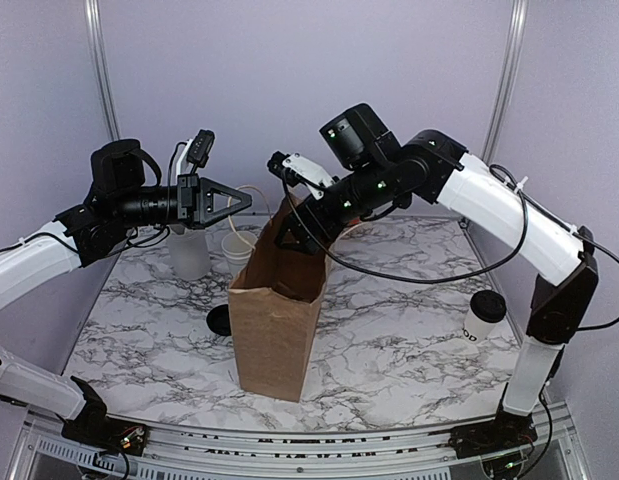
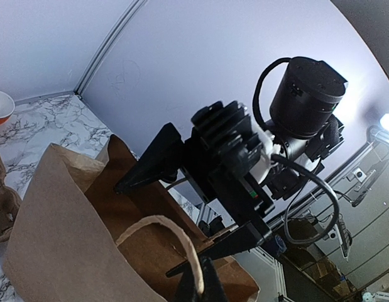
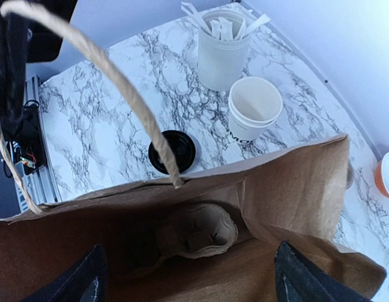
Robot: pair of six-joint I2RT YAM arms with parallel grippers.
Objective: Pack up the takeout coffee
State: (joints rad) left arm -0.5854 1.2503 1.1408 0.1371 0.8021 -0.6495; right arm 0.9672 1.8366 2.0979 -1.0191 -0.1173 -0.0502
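The takeout coffee point(image 1: 483, 318), a white cup with a black lid, stands at the table's right edge, away from both grippers. A brown paper bag point(image 1: 274, 320) stands upright at the centre. My left gripper point(image 1: 244, 203) is shut on the bag's twine handle point(image 2: 181, 242), holding it up from the left. My right gripper point(image 1: 301, 228) hangs open over the bag's mouth, its fingers point(image 3: 78, 280) spread wide with nothing between them. A brown pulp carrier point(image 3: 200, 231) lies at the bottom of the bag.
Behind the bag stand a lidless white cup point(image 3: 255, 107) and a tall white tumbler with cutlery point(image 3: 222, 50). A loose black lid point(image 3: 172, 151) lies on the marble to the bag's left. An orange bowl point(image 3: 388, 175) sits at the far side.
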